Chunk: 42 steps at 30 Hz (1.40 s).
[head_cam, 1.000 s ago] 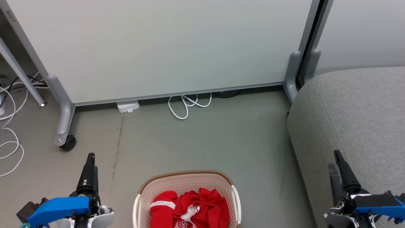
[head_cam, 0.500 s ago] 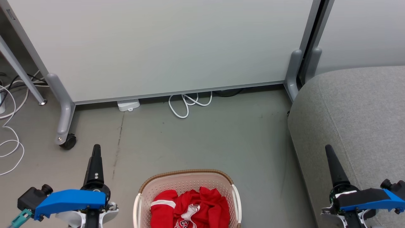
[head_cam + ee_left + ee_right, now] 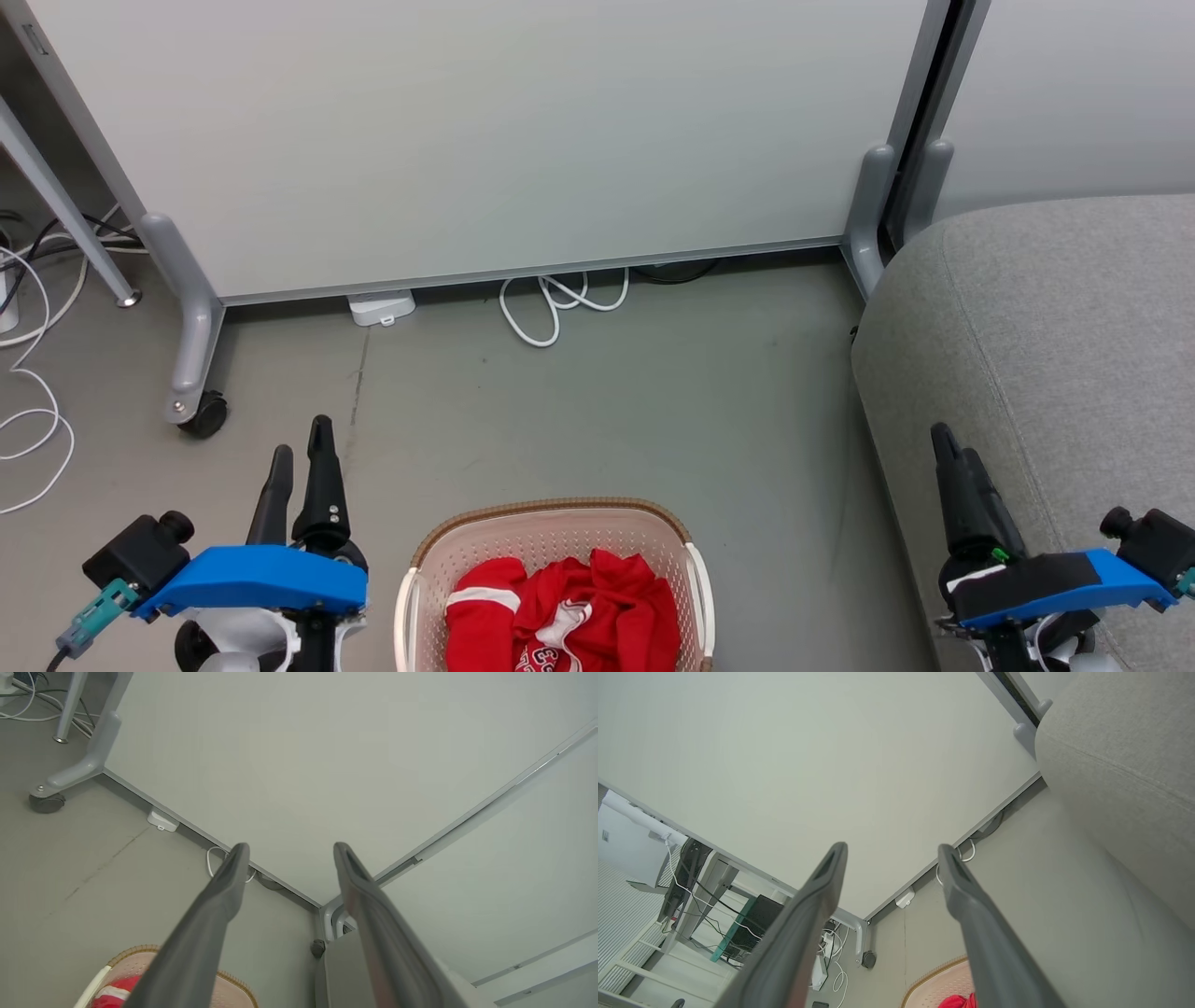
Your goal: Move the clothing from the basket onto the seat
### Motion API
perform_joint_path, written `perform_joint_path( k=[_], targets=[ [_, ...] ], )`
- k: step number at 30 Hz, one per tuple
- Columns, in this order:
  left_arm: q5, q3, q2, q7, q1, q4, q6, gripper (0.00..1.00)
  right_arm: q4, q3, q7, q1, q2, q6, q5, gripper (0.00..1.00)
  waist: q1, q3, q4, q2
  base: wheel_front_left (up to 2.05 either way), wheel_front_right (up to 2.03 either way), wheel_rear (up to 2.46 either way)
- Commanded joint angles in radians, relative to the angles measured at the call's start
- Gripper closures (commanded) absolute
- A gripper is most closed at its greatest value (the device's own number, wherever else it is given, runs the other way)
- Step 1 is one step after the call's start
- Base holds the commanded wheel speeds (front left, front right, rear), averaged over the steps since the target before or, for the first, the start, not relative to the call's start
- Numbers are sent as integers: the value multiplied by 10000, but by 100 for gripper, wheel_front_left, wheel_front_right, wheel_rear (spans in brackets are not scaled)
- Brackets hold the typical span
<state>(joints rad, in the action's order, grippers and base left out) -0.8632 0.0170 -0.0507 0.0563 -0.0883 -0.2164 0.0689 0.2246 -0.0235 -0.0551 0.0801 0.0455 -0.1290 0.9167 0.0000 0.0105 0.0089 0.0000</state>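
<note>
Task barely begun: every garment is seen in the basket, none on the seat.

The red clothing (image 3: 560, 625), soft and crumpled with white trim, is heaped in the cream perforated basket (image 3: 551, 516) at bottom centre. The grey fabric seat (image 3: 1055, 327), round-edged, is seen at right. Left gripper (image 3: 301, 441) and right gripper (image 3: 950, 446) are held parted at the lower corners, nothing gripped.

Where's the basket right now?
Head view, bottom centre: the basket sits on the floor between the left claw and right claw, left of the seat, clothing inside.
</note>
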Motion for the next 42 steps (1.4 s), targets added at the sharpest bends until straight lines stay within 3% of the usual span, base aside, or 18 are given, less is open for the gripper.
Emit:
perform_joint_path(
  k=[1, 26, 42],
  targets=[
    [407, 115, -109, 115, -310, 76, -56, 0, -147, 42, -98, 268, 47, -14, -386, 0, 0, 2, 4, 0, 0, 0, 0],
    [3429, 1074, -387, 871, -499, -289, -463, 0, 188, 384, -867, 337, 56, -19, -3639, 0, 0, 47, 57, 0, 0, 0, 0],
    [4932, 1409, -440, 1269, -567, -472, -240, 0, 185, 595, -1271, 344, 62, -22, -5240, 0, 0, 84, 101, 0, 0, 0, 0]
  ],
)
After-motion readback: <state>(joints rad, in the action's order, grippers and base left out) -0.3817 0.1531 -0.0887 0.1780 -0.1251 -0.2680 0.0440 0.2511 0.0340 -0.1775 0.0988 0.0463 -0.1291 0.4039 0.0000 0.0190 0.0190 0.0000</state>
